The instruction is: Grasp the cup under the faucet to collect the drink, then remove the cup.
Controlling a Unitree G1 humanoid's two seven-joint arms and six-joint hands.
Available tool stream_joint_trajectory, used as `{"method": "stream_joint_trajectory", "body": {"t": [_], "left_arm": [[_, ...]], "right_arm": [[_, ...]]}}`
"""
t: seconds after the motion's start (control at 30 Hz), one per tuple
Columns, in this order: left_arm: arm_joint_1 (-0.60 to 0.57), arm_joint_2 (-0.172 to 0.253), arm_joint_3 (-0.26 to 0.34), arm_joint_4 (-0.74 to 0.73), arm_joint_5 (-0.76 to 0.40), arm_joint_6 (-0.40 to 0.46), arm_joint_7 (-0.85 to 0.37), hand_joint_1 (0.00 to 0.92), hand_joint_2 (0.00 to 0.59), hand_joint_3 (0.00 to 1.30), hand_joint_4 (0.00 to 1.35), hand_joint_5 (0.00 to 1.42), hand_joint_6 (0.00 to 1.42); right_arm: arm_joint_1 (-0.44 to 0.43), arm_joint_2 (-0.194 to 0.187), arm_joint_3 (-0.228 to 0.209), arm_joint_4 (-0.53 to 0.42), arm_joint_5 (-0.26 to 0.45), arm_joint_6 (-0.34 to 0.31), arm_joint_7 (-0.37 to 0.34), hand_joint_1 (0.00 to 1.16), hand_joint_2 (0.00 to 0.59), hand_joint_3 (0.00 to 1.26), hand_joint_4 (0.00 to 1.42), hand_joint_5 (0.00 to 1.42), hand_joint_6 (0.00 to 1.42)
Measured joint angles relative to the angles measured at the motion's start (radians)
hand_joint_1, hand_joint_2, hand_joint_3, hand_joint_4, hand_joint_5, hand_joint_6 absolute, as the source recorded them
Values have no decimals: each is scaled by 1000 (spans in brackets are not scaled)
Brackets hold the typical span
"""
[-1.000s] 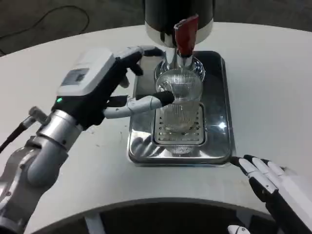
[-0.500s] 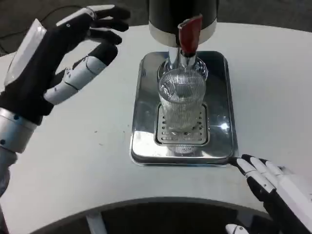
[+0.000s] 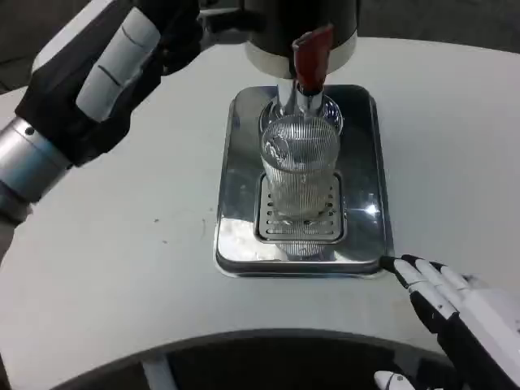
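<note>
In the upper left of the frame I see my left hand [image 3: 114, 69] raised above the white worktop [image 3: 122, 268], well apart from the cup; its fingers run toward the dispenser at the top edge, and I cannot tell whether they are apart or together. At the centre, the ribbed clear cup [image 3: 301, 175] stands upright on the slotted grate [image 3: 299, 219] of the shiny drip tray [image 3: 236, 203], right under the faucet [image 3: 302, 101] with its red lever [image 3: 310, 58] on the dark dispenser [image 3: 296, 24]. In the lower right, my right hand [image 3: 459, 313] lies near the tray's front corner, fingers spread, holding nothing.
</note>
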Motion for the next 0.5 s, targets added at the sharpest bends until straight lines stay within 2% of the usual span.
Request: {"method": "stream_joint_trajectory", "body": {"t": [0.2, 0.5], "left_arm": [[-68, 1, 7, 66, 7, 88, -43, 0, 105, 133, 90, 209, 160], [-132, -31, -27, 168, 63, 88, -68, 0, 108, 139, 91, 216, 167]], "right_arm": [[0, 1, 2, 0, -2, 1, 0, 241, 426, 36, 0, 0, 0], [-4, 2, 10, 0, -5, 6, 0, 241, 426, 36, 0, 0, 0]]}}
